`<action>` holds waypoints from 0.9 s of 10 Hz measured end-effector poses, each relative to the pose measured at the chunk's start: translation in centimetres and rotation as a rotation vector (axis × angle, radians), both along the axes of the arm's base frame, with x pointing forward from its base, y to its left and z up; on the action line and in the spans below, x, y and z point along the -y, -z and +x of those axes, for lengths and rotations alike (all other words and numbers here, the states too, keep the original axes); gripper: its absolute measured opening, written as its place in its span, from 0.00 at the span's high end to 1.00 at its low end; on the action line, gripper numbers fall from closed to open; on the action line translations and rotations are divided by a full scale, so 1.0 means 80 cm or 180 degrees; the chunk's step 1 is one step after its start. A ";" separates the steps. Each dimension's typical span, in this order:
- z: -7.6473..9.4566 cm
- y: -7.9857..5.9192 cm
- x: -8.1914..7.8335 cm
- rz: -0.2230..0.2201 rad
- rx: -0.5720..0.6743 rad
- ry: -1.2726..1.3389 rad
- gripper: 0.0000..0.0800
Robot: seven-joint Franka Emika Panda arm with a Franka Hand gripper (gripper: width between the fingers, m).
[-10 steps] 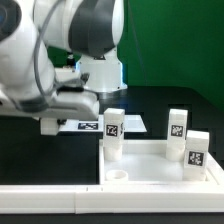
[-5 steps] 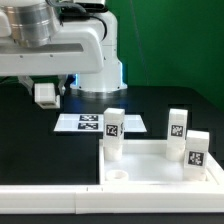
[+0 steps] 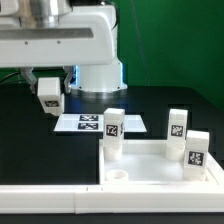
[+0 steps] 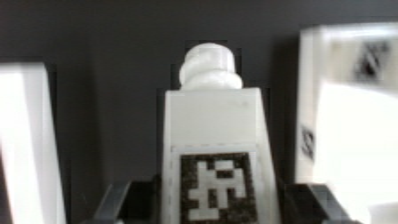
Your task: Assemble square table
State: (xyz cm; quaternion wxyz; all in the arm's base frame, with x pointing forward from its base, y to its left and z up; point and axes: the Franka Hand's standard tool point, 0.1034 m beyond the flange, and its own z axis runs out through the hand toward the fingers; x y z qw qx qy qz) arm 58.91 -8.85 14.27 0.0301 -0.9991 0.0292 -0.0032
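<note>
- Wrist view showed the gripper (image 4: 214,205) clamped on a table leg (image 4: 217,140), its jaws narrow against the leg's two sides, tag face toward the camera and the round threaded peg at the far end.
- In the exterior view that same leg (image 3: 48,94) hung in the air on the exterior view's left, well apart from the tabletop (image 3: 160,160) and above the black table (image 3: 40,150).
- The tabletop lay upside down at the front, rim up, with three legs already standing in its corners: one at the back-left (image 3: 114,132), one at the back (image 3: 177,130), one at the exterior view's right (image 3: 196,155).
- One corner hole (image 3: 118,176) was open at the front, so the held leg probably belonged there.
- To do it well, the arm should carry the leg high enough to clear the standing leg beside that hole, turn the peg straight down, centre it over the hole, then lower gently before twisting.
- The grip looked square on the leg; a tilt would likely jam the peg on the rim.
- The marker board (image 3: 95,123) lay behind the tabletop.
- Against half a second earlier, the leg had risen; the arm's links had swung further across the top.
- The tabletop and its three legs had not moved.
</note>
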 end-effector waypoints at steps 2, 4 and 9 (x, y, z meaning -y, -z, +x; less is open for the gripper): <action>0.024 -0.011 -0.034 -0.0146 0.0784 -0.0098 0.64; 0.018 -0.009 -0.013 -0.0358 0.1156 -0.0082 0.64; 0.022 0.011 -0.057 -0.0364 0.1332 0.0042 0.64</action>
